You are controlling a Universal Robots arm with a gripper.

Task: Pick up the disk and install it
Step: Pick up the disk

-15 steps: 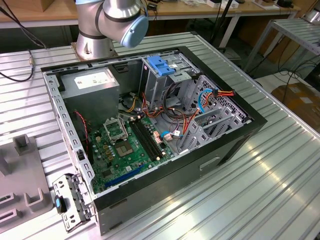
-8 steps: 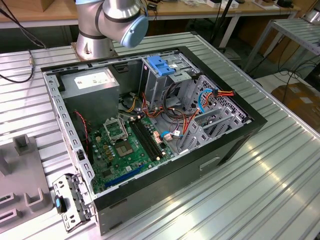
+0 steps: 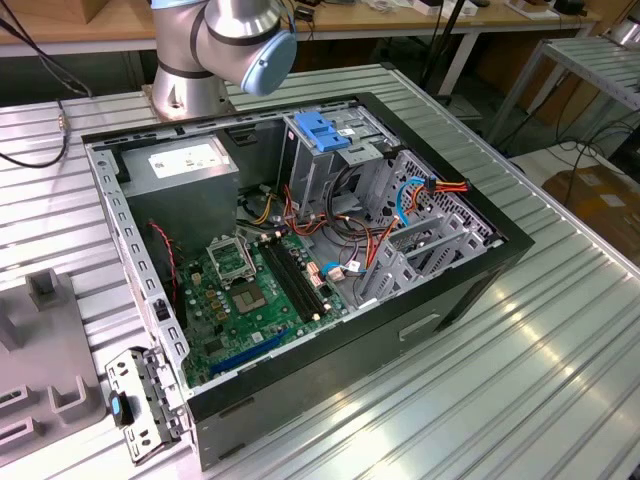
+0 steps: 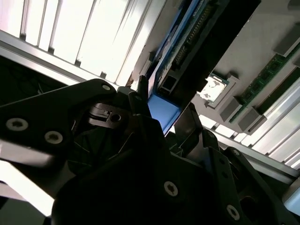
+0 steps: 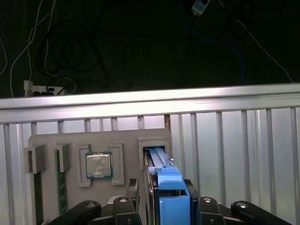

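Observation:
The disk (image 5: 165,180) stands on edge in a slot of a grey holder tray (image 5: 126,140); its blue side rail faces the first wrist camera. My gripper (image 5: 161,190) straddles the disk from both sides. In the second wrist view the blue rail end (image 4: 164,110) sits between the black parts of the gripper (image 4: 164,105), with the disk's dark edge and connector running away from it. In the exterior view the open computer case (image 3: 470,285) lies on the table, with a metal drive cage (image 3: 340,170) inside.
A processor chip (image 5: 98,165) and a memory stick (image 5: 60,187) rest in other pockets of the tray. A blue bracket (image 3: 322,130) tops the cage; a grey power supply (image 3: 185,165), motherboard (image 3: 250,290) and loose cables fill the case. The arm's base (image 3: 225,45) stands behind it.

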